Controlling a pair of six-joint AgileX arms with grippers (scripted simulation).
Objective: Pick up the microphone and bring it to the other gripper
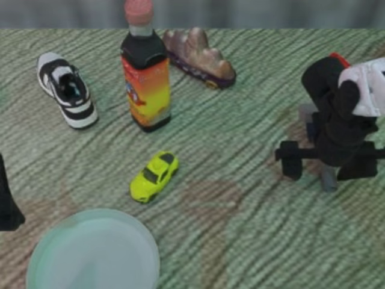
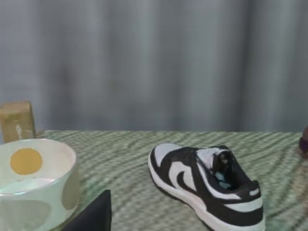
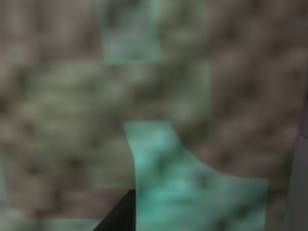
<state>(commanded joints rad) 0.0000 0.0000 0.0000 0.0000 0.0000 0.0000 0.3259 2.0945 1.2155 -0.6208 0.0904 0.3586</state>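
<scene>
The table (image 1: pixel 252 229) wears a green woven cloth with wavy ribbing and brownish patches; behind its far edge hangs a grey curtain (image 2: pixel 154 62). At the top view's left edge only a black sliver of the left gripper (image 1: pixel 8 208) shows, so whether it is released or clenched cannot be told. Near it, at the front edge, sits a pale green plate (image 1: pixel 93 253), cut off by the frame. Farther back lies a black-and-white sneaker (image 1: pixel 66 89); the left wrist view also shows a white bowl with a yellow dot (image 2: pixel 33 180) beside it. A bottle (image 1: pixel 144 75) with a pink cap stands upright, its red-and-yellow label unreadable. In front of it rests a yellow toy car (image 1: pixel 154 176); behind, a brown bread-like loaf (image 1: pixel 198 55). On the right the right gripper (image 1: pixel 328 159) hangs low with its fingers spread wide either side of the microphone (image 1: pixel 328 177), which lies on the cloth mostly hidden beneath the arm, only grey bits showing. The right wrist view is a blur of cloth.
</scene>
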